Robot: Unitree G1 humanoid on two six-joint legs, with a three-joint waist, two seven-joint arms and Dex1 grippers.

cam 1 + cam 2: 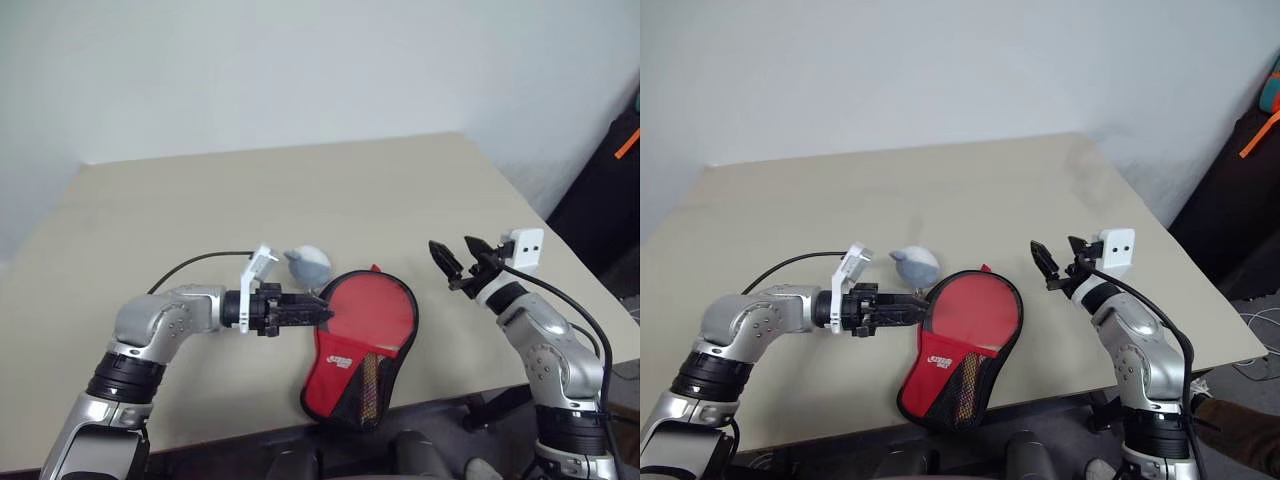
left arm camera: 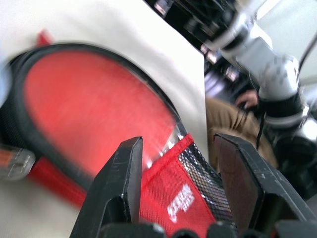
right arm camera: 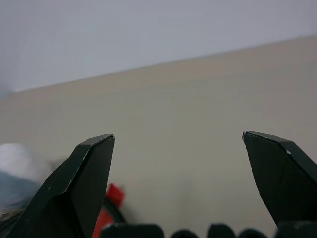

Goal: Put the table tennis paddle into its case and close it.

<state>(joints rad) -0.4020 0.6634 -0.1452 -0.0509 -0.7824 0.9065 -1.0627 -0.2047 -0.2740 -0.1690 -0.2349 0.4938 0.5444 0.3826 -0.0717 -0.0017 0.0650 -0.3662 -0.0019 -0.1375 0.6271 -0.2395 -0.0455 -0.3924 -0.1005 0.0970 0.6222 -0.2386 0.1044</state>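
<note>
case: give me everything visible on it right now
The case is a soft paddle-shaped cover, red fabric with black edging, a white logo and a black mesh pocket at its narrow end. It lies flat at the table's near edge, narrow end toward the robot. The round end shows a red face inside a black rim. The left hand is at its rim; contact can't be confirmed. A grey-white fluffy ball sits just behind.
</note>
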